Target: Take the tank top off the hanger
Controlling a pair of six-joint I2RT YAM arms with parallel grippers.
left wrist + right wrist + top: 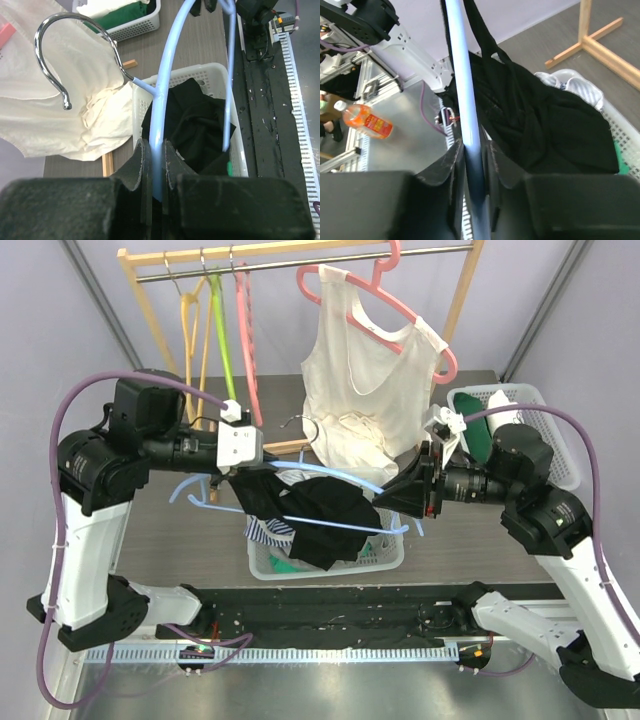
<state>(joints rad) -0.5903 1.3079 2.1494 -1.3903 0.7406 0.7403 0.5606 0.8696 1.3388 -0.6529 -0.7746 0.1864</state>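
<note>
Your black tank top [320, 515] sits just below the centre of the overhead view, bunched in dark, sagging folds and still on the light blue hanger [167, 75]. You can see the hanger's thin arms spread left to right through the cloth. In the right wrist view the straps run up along its bar, and the chrome hook [75, 30] curls free at upper left of the left wrist view

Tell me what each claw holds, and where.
Both grip the blue hanger: left claw just below its hook, right claw on a bar beside the tank top.
</note>
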